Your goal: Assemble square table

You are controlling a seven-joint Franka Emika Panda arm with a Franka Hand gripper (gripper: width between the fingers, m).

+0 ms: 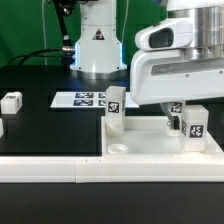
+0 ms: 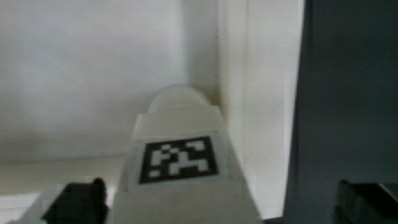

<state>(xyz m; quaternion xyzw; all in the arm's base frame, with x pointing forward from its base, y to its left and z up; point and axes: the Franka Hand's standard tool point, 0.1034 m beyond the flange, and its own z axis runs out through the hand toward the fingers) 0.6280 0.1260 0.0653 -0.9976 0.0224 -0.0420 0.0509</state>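
Note:
The white square table top (image 1: pixel 150 143) lies at the exterior view's right. Three white tagged legs stand upright on it, one at its left far corner (image 1: pixel 116 106), two at the right (image 1: pixel 193 122). My gripper (image 1: pixel 176 112) hangs low right beside one of the right legs. In the wrist view a tagged leg (image 2: pixel 178 155) rises between my dark fingertips (image 2: pixel 75 202), with a gap on each side. The gripper (image 2: pixel 219 203) is open and holds nothing. Table top surface (image 2: pixel 89 80) shows behind the leg.
A loose leg block (image 1: pixel 11 101) lies on the black table at the exterior view's left, another at the edge (image 1: pixel 2 127). The marker board (image 1: pixel 85 99) lies behind. A long white border rail (image 1: pixel 50 166) runs along the front. The robot base (image 1: pixel 95 40) stands at the back.

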